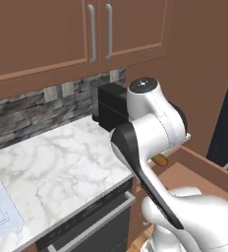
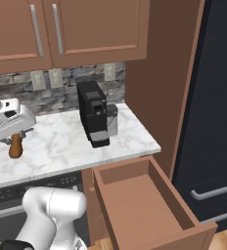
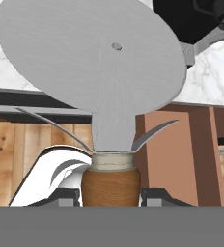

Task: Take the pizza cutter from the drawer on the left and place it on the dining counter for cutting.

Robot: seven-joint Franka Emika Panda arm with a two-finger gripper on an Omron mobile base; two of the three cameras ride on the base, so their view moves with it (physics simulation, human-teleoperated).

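Observation:
My gripper (image 3: 110,195) is shut on the pizza cutter (image 3: 94,58), with its brown wooden handle between the fingertips and the round silver-grey wheel blade standing out ahead. In the right base view the gripper (image 2: 16,135) hangs at the far left above the marble worktop, the cutter's handle (image 2: 15,145) poking out below it. In the left base view my own arm covers most of the hand, and a bit of the cutter's handle (image 1: 159,160) shows past it. The drawer (image 2: 135,200) stands pulled open, its inside bare; its rim (image 1: 204,165) also shows. The dining counter is out of view.
A black coffee machine (image 2: 96,117) stands on the marble worktop (image 2: 61,141) against the stone backsplash. Brown wall cabinets (image 2: 86,29) hang above. A tall dark fridge (image 2: 218,122) rises right of the drawer. A dark appliance front (image 1: 86,226) sits under the worktop.

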